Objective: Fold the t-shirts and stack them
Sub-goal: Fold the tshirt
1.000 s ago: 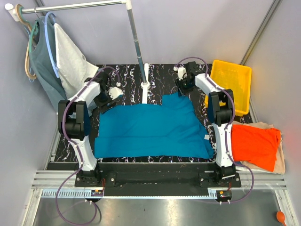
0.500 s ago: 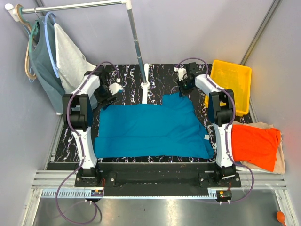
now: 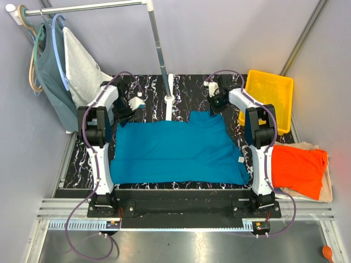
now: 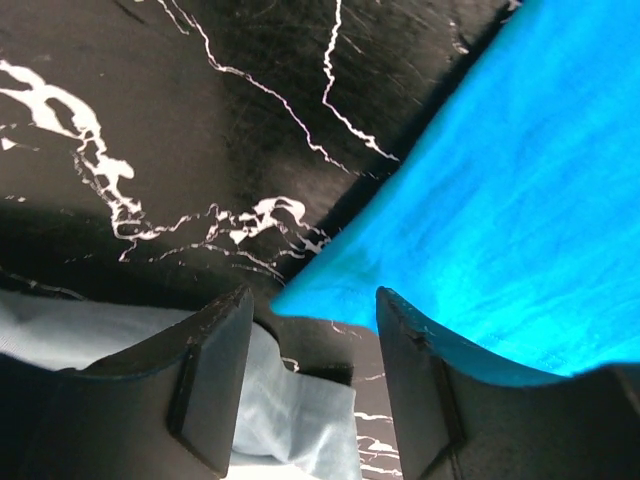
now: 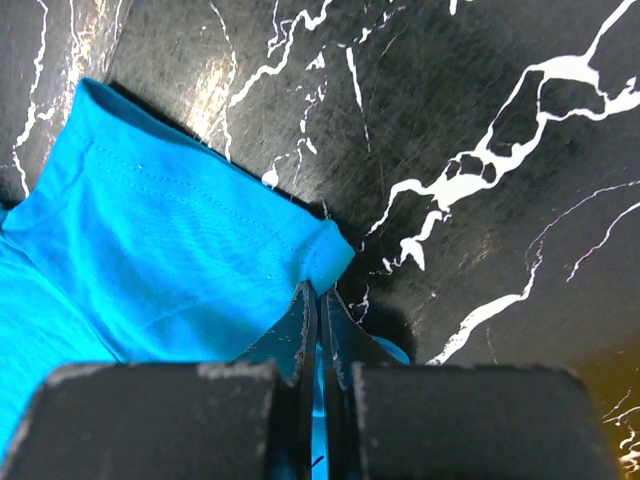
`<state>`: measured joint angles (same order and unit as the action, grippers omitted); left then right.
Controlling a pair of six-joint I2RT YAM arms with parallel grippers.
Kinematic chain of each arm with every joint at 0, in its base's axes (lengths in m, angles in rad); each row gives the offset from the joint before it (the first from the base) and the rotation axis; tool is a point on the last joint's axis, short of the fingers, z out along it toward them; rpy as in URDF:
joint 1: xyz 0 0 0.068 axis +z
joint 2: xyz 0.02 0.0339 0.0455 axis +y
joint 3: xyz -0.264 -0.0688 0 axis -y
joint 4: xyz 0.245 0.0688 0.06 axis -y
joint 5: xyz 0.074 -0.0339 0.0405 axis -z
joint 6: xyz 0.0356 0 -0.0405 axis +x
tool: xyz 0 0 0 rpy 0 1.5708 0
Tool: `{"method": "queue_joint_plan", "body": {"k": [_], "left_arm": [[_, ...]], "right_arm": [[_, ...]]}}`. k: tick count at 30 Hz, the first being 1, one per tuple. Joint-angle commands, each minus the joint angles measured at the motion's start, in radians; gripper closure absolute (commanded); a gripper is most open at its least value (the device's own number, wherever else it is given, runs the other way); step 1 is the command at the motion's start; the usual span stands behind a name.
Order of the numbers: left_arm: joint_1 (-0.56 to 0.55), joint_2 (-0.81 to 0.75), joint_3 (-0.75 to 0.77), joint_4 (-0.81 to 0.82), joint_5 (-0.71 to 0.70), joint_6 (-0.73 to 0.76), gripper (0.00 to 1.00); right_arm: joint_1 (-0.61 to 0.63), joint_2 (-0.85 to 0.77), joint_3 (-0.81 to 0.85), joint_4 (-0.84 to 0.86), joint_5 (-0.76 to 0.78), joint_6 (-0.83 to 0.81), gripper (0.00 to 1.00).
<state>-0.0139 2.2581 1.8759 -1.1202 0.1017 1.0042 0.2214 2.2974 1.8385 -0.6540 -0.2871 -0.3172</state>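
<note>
Teal shirt (image 3: pixel 175 150) lies flat on the bench (image 3: pixel 186 87), long axis running from one claw across to the other; right claw (image 5: pixel 318 298) clenched on the far right corner; left claw (image 4: pixel 312 305) released, the far left corner's tip sitting between its jaws, cloth spreading off to its right; both arms reach forward, wrists tipped down; left pinch looks next.

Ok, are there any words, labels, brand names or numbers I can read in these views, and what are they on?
No text can be read in any view.
Small white tag at the blue shirt's right edge: too small to read.
Orange shirt, yellow bin: no print visible.
</note>
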Motion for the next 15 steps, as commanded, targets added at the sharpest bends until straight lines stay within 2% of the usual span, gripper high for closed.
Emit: {"method": "queue_joint_plan", "body": {"k": [1, 6, 9, 13, 15], "left_arm": [[0.014, 0.021, 0.049, -0.023, 0.024, 0.008, 0.46], [0.014, 0.043, 0.043, -0.023, 0.021, 0.002, 0.49], [0.014, 0.052, 0.037, -0.024, 0.021, -0.003, 0.54], [0.012, 0.064, 0.038, -0.023, 0.027, -0.029, 0.69], [0.014, 0.066, 0.040, -0.023, 0.030, -0.047, 0.85]], "right_arm": [[-0.004, -0.055, -0.028, -0.022, -0.014, -0.014, 1.00], [-0.002, -0.070, -0.051, -0.018, -0.009, -0.019, 1.00], [-0.004, -0.081, -0.065, -0.015, -0.001, -0.023, 1.00], [-0.004, -0.092, -0.077, -0.013, 0.011, -0.036, 1.00], [-0.002, -0.099, -0.082, -0.012, 0.022, -0.042, 1.00]]}}
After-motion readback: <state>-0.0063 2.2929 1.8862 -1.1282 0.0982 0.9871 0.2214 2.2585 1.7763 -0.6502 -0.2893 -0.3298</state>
